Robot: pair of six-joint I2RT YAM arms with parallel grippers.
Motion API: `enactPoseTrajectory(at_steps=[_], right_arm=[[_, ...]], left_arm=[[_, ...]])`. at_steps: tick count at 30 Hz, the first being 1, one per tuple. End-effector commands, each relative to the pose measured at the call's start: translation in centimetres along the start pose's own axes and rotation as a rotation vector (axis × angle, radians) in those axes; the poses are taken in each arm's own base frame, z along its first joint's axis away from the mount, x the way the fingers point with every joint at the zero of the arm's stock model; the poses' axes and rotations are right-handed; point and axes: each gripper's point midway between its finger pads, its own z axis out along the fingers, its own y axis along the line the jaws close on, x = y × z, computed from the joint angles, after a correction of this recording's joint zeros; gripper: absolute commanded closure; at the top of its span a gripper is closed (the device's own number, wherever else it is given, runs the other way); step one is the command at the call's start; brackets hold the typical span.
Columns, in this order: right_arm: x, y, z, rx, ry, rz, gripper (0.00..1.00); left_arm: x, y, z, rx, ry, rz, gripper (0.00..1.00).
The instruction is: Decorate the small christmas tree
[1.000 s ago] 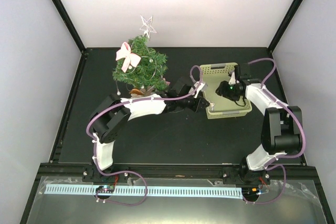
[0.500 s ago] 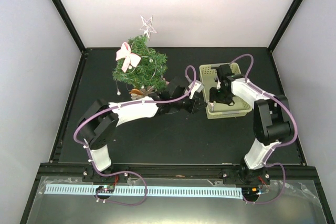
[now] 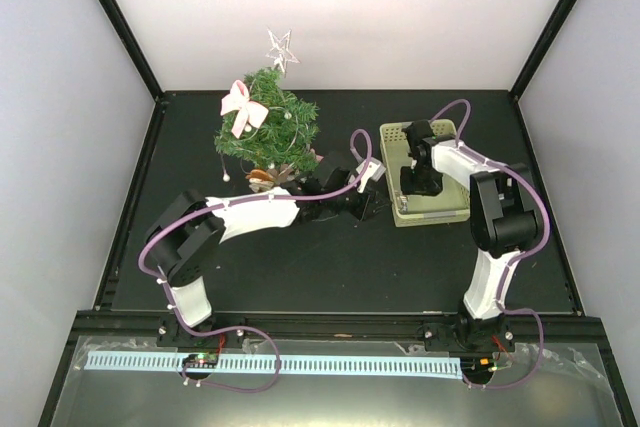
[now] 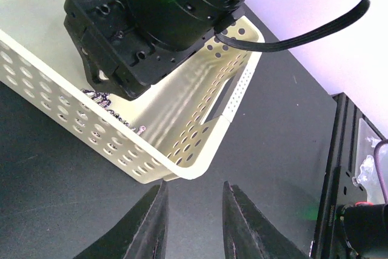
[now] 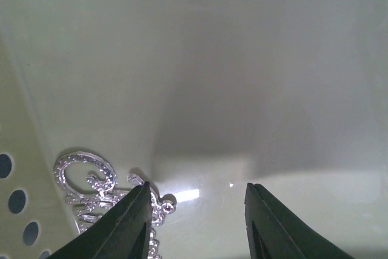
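Shift the empty, parted right fingers (image 5: pixel 130 222) sideways to straddle the silver glittered scrollwork ornament (image 5: pixel 91 180) before closing. The left fingers (image 4: pixel 145 228) are narrow and empty.

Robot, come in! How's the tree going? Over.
Left gripper open, empty, at basket corner. Right gripper open in basket, by silver ornament. Tree upright, bow and star on. Left arm between basket and tree.

right fingers (image 5: pixel 121 225) lowered, now inside basket (image 5: pixel 212 59)

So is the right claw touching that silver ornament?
Cannot tell. Right wrist view: one finger of the right claw overlaps the silver ornament; contact unclear.
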Motion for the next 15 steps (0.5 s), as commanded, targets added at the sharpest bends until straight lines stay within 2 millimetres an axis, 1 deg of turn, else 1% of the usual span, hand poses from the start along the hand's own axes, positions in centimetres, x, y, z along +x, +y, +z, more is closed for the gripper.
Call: enactPoseTrajectory(at_steps=[1,5,7,9,12,15], right_arm=[[-0.4,-0.2,0.7,0.022,0.005,-0.018,0.57],[0.1,-0.1,1.5,0.015,0.025,-0.022,0.58],[0.2,-0.6,1.7,0.04,0.027,-0.019,0.6],[0.1,-1.5,1.7,0.097,0.024,-0.016,0.63],[-0.8,-2.8,1.3,0.173,-0.006,-0.009,0.67],[-2.1,-3.6,0.6,0.225,-0.04,-0.009,0.69]], left_arm=[[-1.6,-1.4,-0.9,0.037,-0.05,0.049,0.74],[-1.6,-1.4,-1.0,0.036,-0.052,0.055,0.74],[-1.7,-1.4,-1.0,0.034,-0.055,0.057,0.74],[-1.8,-1.4,-1.0,0.033,-0.058,0.058,0.73],[-1.8,-1.4,-1.1,0.029,-0.061,0.06,0.73],[-1.8,-1.3,-1.0,0.029,-0.061,0.057,0.73]])
